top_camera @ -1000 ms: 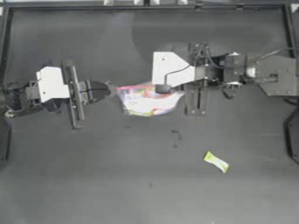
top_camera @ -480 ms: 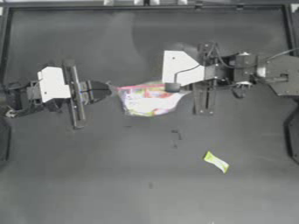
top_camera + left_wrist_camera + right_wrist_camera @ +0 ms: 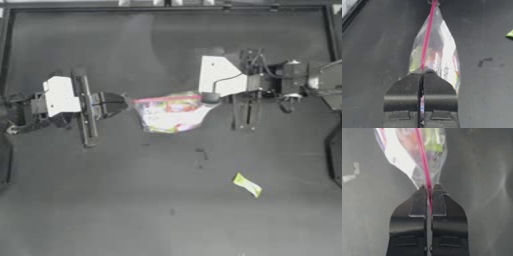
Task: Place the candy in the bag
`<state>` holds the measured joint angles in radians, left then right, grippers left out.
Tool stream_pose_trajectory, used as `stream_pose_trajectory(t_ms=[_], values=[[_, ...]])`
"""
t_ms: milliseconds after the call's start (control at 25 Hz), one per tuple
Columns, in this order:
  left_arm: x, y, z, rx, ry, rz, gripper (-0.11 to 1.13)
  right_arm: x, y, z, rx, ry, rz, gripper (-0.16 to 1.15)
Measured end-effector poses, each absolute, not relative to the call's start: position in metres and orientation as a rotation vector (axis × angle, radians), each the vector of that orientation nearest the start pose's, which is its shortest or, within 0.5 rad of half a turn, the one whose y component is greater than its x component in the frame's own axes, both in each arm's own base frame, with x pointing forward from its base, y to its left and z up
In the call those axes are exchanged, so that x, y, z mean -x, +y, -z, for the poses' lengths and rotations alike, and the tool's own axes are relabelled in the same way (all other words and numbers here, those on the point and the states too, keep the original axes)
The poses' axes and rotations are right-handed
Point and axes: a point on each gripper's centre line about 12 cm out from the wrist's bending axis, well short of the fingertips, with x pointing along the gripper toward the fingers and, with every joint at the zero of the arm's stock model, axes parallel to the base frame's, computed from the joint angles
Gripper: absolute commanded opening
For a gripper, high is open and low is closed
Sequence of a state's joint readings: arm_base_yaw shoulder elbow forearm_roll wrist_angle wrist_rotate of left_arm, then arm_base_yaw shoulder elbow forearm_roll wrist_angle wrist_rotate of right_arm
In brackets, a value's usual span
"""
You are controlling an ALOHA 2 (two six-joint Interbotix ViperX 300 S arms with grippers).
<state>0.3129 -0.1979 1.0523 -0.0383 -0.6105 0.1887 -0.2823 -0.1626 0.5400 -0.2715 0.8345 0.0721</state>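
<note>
A: Top view?
B: Bag (image 3: 172, 112) strung btwn left hand (image 3: 127, 102) and right hand (image 3: 211, 98); candy (image 3: 247, 184) lies apart on desk (image 3: 100, 200).
A: Left wrist?
B: Jaws clamped on pink strip (image 3: 427, 35).
A: Right wrist?
B: Same, pinching other end; candy not visible there.

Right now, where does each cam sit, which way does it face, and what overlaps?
Top: overhead, straight down; both arms, the bag strung between them, the candy on the table.
Left wrist: along the left gripper, shut on the bag's pink rim, looking across it.
Right wrist: along the right gripper, shut on the opposite end.
Shared: all three show the bag.
</note>
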Motion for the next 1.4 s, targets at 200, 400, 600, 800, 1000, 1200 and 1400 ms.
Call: stream_pose_trajectory(t_ms=[200, 400, 600, 800, 1000, 1200, 1400], values=[[-0.295, 0.098, -0.178, -0.118, 0.270, -0.313, 0.06, -0.303, -0.114, -0.214, 0.034, 1.226, 0.366, 0.06], [-0.296, 0.099, -0.176, -0.116, 0.276, -0.314, 0.06, -0.298, -0.112, -0.212, 0.028, 1.228, 0.367, 0.06], [-0.297, 0.099, -0.175, -0.115, 0.276, -0.313, 0.06, -0.295, -0.112, -0.213, 0.029, 1.226, 0.370, 0.06], [-0.298, 0.099, -0.176, -0.116, 0.269, -0.314, 0.06, -0.292, -0.112, -0.218, 0.028, 1.210, 0.373, 0.06], [-0.305, 0.101, -0.183, -0.118, 0.260, -0.315, 0.06, -0.288, -0.111, -0.228, 0.023, 1.180, 0.381, 0.06], [-0.311, 0.102, -0.187, -0.118, 0.280, -0.308, 0.06, -0.285, -0.107, -0.239, 0.008, 1.145, 0.387, 0.06], [-0.310, 0.100, -0.195, -0.120, 0.289, -0.299, 0.06, -0.285, -0.097, -0.250, 0.016, 1.106, 0.369, 0.06]])
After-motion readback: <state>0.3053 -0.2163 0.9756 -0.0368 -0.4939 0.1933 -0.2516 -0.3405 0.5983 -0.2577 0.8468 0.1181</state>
